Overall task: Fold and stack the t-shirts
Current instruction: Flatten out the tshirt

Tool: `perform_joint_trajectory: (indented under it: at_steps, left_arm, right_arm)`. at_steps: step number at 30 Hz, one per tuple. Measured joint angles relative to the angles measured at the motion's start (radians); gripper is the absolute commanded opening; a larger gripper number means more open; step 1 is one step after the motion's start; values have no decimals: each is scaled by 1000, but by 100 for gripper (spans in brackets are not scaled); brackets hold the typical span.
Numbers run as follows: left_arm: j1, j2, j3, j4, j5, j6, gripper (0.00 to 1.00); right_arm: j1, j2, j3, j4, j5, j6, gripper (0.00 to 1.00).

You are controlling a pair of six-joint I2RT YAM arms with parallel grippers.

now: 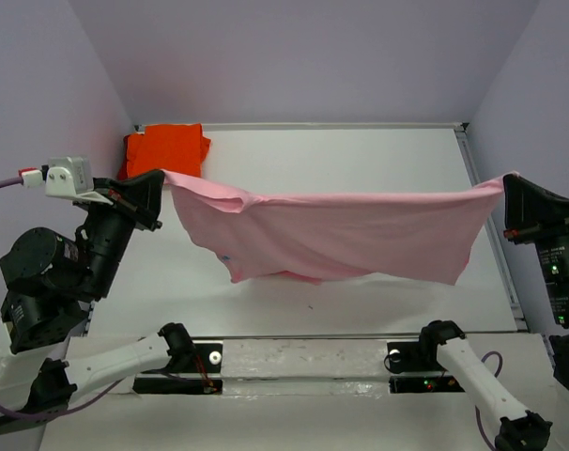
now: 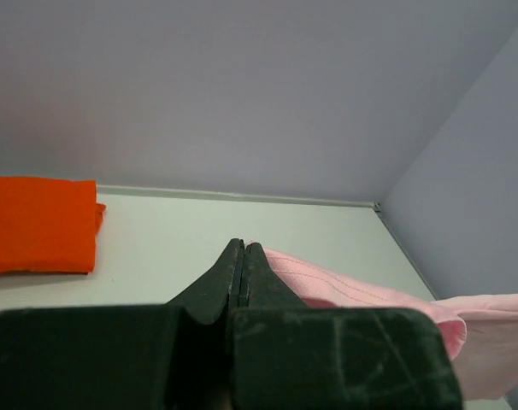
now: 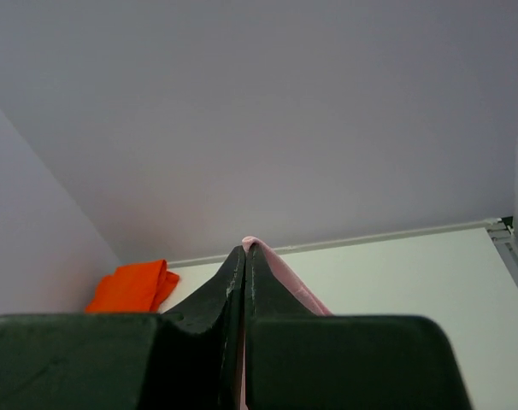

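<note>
**Pink shirt strung out between two arms above the table**

From where I stand, the pink t-shirt [image 1: 341, 235] hangs like washing on a line over the white table [image 1: 360, 150], stretched across most of its width. The left gripper [image 1: 159, 180] is clenched on one end of the cloth above the table's left side. The right gripper [image 1: 507, 182] is clamped on the other end above the table's right edge. Both wrist views show the black fingers pressed flat together, with a sliver of pink fabric coming out at the tips.

The top edge of the shirt runs nearly taut between them, sagging a little in the middle. The rest of the shirt droops towards the near side of the table, bunched and creased on the left half. Its lowest fold may be brushing the table top, though I cannot be sure from this angle.

The orange t-shirt [image 1: 165, 148] lies folded flat in the table's far left corner, apart from the pink one.
</note>
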Motion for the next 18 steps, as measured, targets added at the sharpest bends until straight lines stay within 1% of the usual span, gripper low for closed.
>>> perform_joint_trajectory:
  at_steps: [3, 6, 9, 12, 13, 14, 18]
  left_arm:
    - [0, -13, -25, -5, 36, -26, 0]
    - [0, 7, -27, 3, 62, -29, 0]
    - [0, 60, -10, 38, 61, -2, 0]
    - [20, 179, 42, 101, 48, 53, 0]
    - [49, 216, 55, 121, 56, 74, 0]
    - [118, 261, 73, 142, 104, 91, 0]
    - [502, 426, 101, 245, 344, 84, 0]
  right_arm:
    - [0, -34, 6, -21, -28, 2, 0]
    - [0, -21, 27, -26, -42, 4, 0]
    - [0, 44, 36, -10, -45, 7, 0]
    - [0, 179, 33, 32, -39, 11, 0]
    - [0, 230, 33, 45, -30, 13, 0]
    - [0, 296, 32, 73, -21, 12, 0]
    - [-3, 558, 21, 174, 16, 7, 0]
